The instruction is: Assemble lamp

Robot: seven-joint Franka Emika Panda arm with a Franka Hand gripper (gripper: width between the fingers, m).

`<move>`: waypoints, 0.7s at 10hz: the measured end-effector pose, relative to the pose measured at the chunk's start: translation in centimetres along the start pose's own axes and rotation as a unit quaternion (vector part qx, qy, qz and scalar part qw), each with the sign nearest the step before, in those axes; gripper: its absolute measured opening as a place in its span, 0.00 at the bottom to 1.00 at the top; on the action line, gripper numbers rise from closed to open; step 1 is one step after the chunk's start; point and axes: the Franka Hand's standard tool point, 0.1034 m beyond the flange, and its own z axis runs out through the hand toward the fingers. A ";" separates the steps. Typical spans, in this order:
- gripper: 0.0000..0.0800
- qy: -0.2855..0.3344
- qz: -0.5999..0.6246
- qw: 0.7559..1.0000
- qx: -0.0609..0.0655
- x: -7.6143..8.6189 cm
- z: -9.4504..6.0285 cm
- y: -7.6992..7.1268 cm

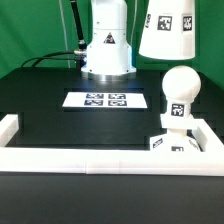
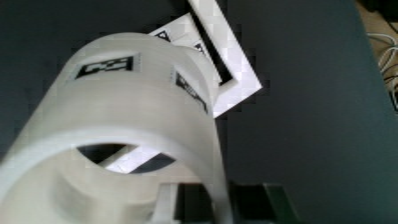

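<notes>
- Below the end effector [image 2: 214, 205] hangs the lamp shade [image 1: 167, 28], its wall seemingly pinched between the fingers, raised well clear of the bench [image 1: 60, 125].
- Beneath and slightly aside stands the bulb [image 1: 179, 88], upright on the lamp base [image 1: 172, 143], which sits in the corner of the white fence [image 1: 80, 159].
- Judging by this, the shade is carried high so it can be lowered over the bulb.
- Only the wrist view shows the shade's hollow inside and the fingers at its rim; only the exterior view shows bulb and base clearly.
- Far beyond lies the marker board [image 1: 103, 99], seen only in the exterior view.
</notes>
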 end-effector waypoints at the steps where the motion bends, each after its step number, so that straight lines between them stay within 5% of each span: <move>1: 0.06 0.004 -0.001 1.000 0.001 0.0 0.3 0.0; 7: 0.06 0.009 -0.015 1.000 -0.005 0.4 3.8 -2.5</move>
